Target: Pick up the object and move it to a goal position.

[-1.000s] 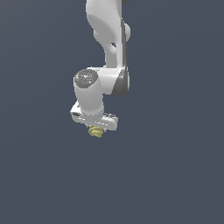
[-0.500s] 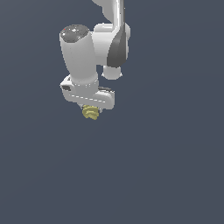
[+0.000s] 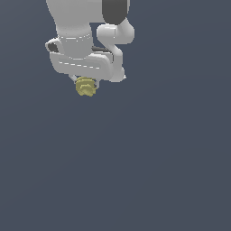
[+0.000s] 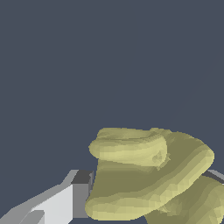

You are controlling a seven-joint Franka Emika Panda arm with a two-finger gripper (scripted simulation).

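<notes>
A: The object (image 3: 85, 87) first. What is it like?

B: A small lump, pale olive-yellow with a dull, matte surface. It is built of rounded, stacked folds with soft ridges between them, rather like thick layers pressed together. In the wrist view (image 4: 148, 175) it fills much of the frame and the layers read clearly: one bulging roll on top, a broader slab beneath it, and another rounded piece partly cut off at the picture's edge.

A: Where is it?

B: Directly under the gripper (image 3: 84, 81), in the upper part of the exterior view, towards that view's left. It hangs off the flat ground, with only plain dark blue-grey background (image 3: 158, 171) around and below it. It is far smaller than the hand above it.

A: And the fingers?

B: They are closed onto the object. In the wrist view one finger (image 4: 65, 201), pale grey with a darker pad at its tip, presses against the lump's side; a sliver of the other finger (image 4: 215, 175) shows on the opposite side. In the exterior view the fingertips are mostly hidden by the lump itself.

A: What about the arm?

B: The arm (image 3: 81, 27) is smooth, glossy white, made of rounded cylinders and a blocky hand, with a black patch on one joint (image 3: 115, 10). It comes down from the top edge of the exterior view.
</notes>
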